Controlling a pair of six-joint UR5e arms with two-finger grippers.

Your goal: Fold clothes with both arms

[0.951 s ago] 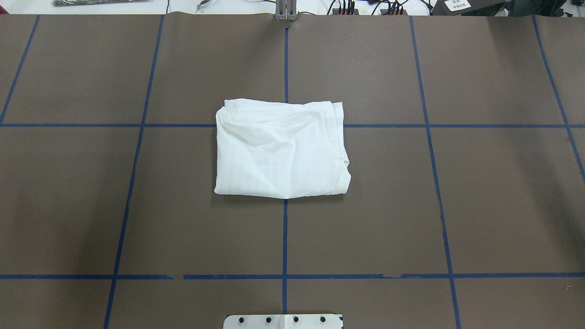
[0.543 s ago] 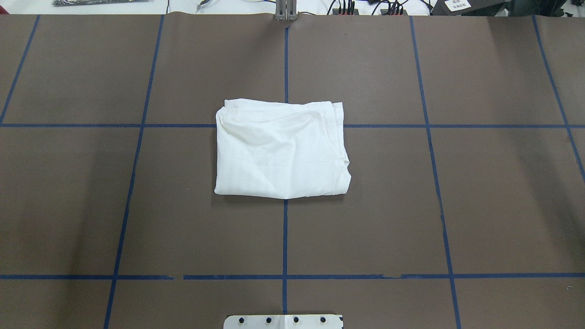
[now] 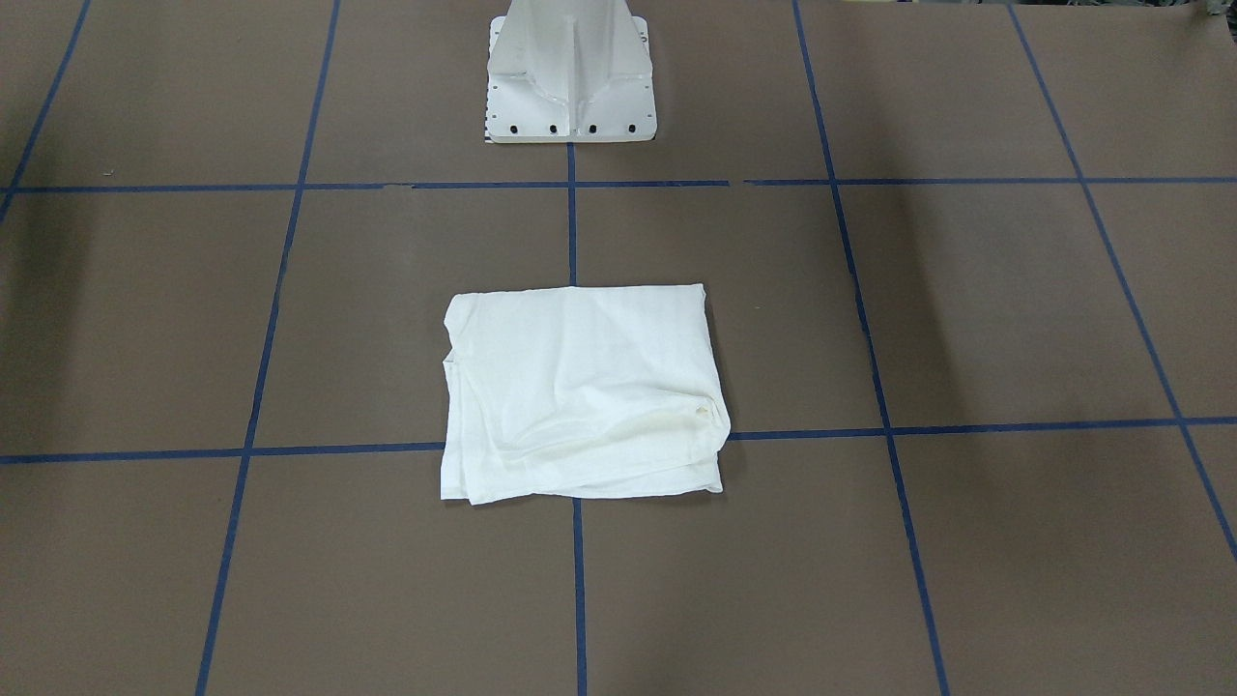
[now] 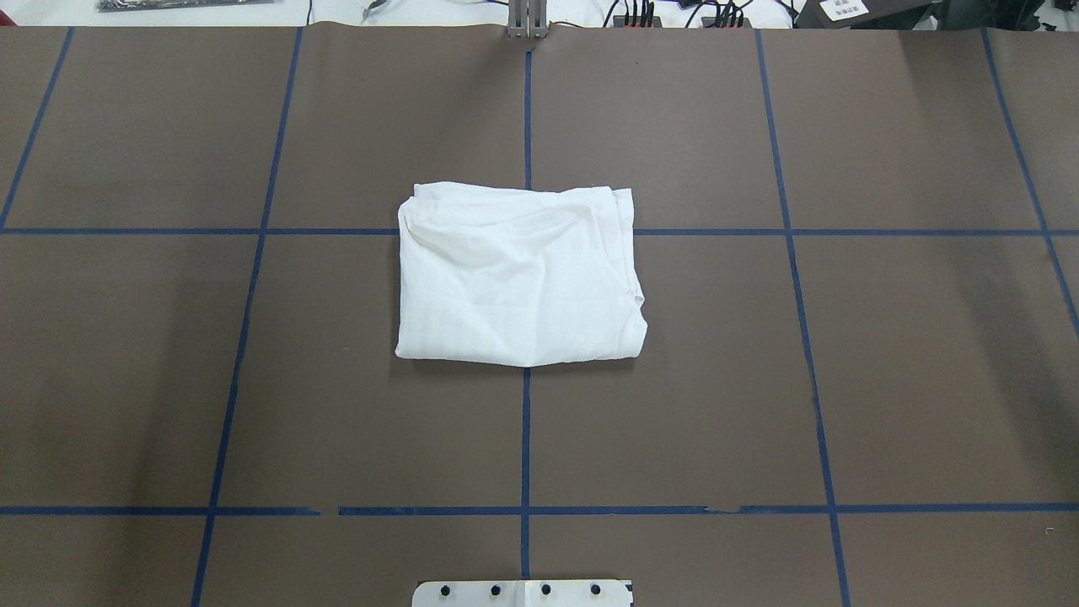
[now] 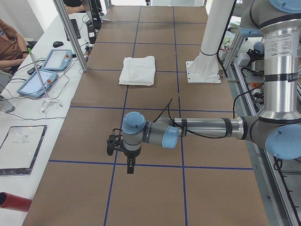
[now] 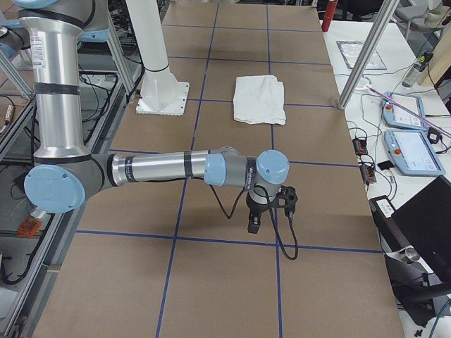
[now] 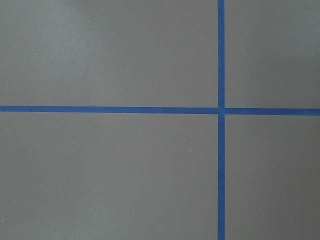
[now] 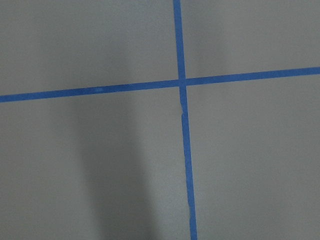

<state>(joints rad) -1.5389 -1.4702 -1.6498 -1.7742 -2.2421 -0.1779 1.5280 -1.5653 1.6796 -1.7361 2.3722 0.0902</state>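
The white T-shirt [image 4: 518, 278] lies folded into a compact rectangle in the middle of the table [image 4: 337, 421]. It covers a crossing of the blue tape lines [image 4: 253, 231] and sits in front of the white pedestal base [image 3: 570, 68]. Its long axis runs from the robot's left to the robot's right, so each short edge faces 1 arm. The far left corner is a little bulged and wrinkled, and layered edges show on the robot's right side.

The left gripper [image 5: 130, 165] hangs over the table toward the robot's left end, pointing down close to a tape crossing. The right gripper [image 6: 254, 224] hangs in the same manner toward the right end. Both are well apart from the shirt, and neither touches it. From each gripper the shirt lies inward, along the length of the table, and neither one looks clearly nearer.

The 2 grippers appear only in the side views, and the wrist cameras show only table and tape. For this reason I cannot tell if their fingers are apart or together.

I judge that the folding is finished or almost finished. If 1 more fold is wanted, each arm would need to travel inward along the shirt's long axis to reach its own short edge.
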